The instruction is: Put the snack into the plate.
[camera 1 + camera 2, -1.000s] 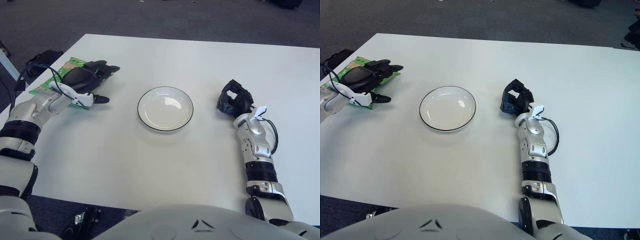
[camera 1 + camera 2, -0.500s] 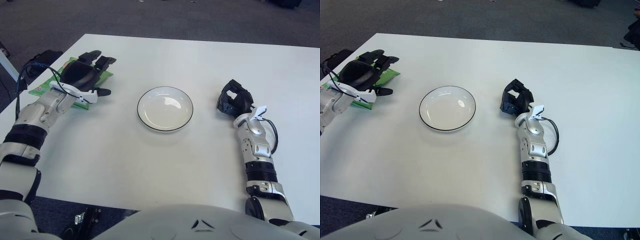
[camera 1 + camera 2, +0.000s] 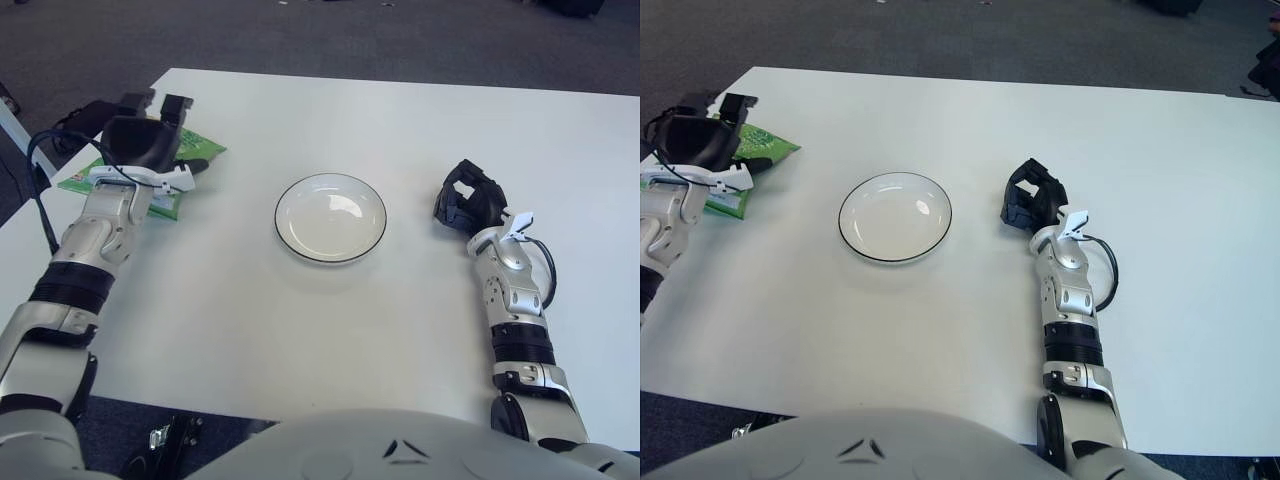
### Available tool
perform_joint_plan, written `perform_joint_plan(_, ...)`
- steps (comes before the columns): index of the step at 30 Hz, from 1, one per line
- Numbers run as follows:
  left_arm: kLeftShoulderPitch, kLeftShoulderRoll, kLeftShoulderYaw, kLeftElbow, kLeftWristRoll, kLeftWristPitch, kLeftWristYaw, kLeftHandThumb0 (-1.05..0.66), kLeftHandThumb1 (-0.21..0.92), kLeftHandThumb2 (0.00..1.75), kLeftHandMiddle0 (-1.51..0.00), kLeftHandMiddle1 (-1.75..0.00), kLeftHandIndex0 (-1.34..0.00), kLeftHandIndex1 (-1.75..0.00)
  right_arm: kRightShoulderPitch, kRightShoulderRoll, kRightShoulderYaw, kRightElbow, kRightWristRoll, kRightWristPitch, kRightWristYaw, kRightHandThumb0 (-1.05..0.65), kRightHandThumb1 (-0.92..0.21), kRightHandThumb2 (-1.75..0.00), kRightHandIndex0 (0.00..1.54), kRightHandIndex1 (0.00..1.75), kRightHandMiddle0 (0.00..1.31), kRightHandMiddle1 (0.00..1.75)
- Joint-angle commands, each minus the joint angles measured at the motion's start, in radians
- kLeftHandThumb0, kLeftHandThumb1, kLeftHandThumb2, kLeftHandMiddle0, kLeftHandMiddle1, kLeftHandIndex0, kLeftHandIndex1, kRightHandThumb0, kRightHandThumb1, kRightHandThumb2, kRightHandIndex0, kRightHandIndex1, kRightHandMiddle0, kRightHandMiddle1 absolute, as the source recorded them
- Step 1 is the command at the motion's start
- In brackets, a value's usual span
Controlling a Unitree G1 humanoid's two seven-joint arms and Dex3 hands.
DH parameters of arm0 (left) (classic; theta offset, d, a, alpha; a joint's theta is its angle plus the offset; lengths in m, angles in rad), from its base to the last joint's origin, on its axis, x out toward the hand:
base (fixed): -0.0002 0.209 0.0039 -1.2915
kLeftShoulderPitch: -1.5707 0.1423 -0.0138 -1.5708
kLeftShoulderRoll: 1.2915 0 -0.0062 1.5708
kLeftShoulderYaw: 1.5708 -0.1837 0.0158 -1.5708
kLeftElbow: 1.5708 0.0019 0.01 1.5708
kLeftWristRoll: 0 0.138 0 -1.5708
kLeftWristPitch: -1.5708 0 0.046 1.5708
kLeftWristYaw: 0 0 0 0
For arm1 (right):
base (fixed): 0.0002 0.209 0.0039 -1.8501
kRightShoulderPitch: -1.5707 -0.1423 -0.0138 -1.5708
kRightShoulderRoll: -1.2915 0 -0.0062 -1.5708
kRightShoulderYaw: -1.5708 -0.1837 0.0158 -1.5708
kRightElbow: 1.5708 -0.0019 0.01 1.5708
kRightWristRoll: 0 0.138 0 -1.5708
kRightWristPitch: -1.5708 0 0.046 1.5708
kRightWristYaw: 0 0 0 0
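Left eye view: the snack lies at ten o'clock from the plate, under the spread, empty left hand. Fingers should be closed across the packet before lifting. The right hand rests curled at three o'clock.

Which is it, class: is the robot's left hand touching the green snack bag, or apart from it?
Cannot tell. In the left eye view the left hand overlaps the green snack bag near the table's left edge, but it hides any contact or gap.
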Motion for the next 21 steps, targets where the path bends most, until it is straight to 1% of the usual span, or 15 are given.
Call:
perform_joint_plan(1,0.015,-0.038,0.024,-0.022,0.005,0.099,-0.004,-0.79,0.92,0.77,-0.12,-0.33,0.0,-0.79,0.066,0.012,-0.006,0.052,0.011,0.011,0.003,-0.48,-0.32,-1.32,0.95,1.75,0.61,1.75)
perform_joint_plan(5,0.012,-0.062,0.027,-0.027,0.009,0.172,0.003,-0.84,0.92,0.8,-0.1,-0.32,0.0,-0.77,0.066,0.012,-0.005,0.053,0.01,0.007,0.006,-0.48,-0.32,-1.31,0.94,1.75,0.61,1.75)
perform_joint_plan(6,0.008,-0.072,0.028,-0.022,0.01,0.202,-0.002,-0.85,0.92,0.81,-0.09,-0.31,0.0,-0.76,0.066,0.012,-0.005,0.053,0.01,0.006,0.007,-0.48,-0.32,-1.31,0.94,1.75,0.61,1.75)
perform_joint_plan(8,-0.005,-0.098,0.028,-0.014,0.014,0.272,-0.019,-0.88,0.92,0.83,-0.06,-0.3,0.0,-0.7,0.067,0.012,-0.005,0.053,0.011,0.006,0.008,-0.48,-0.32,-1.31,0.94,1.75,0.61,1.75)
perform_joint_plan(11,-0.012,-0.115,0.022,-0.015,0.016,0.327,-0.033,-0.91,0.92,0.85,-0.02,-0.26,0.0,-0.61,0.068,0.012,-0.006,0.051,0.011,0.007,0.01,-0.48,-0.32,-1.31,0.94,1.75,0.61,1.75)
perform_joint_plan(16,-0.035,-0.143,0.004,-0.012,0.029,0.446,-0.086,-0.99,0.92,0.89,0.0,-0.12,0.0,-0.43,0.071,0.012,-0.005,0.046,0.01,0.007,0.01,-0.48,-0.32,-1.31,0.95,1.75,0.61,1.75)
perform_joint_plan(21,-0.081,-0.184,-0.021,0.038,0.036,0.556,-0.139,-1.04,0.92,0.9,0.0,-0.03,0.0,-0.36,0.074,0.012,-0.003,0.043,0.008,0.008,0.01,-0.48,-0.32,-1.31,0.95,1.75,0.61,1.75)
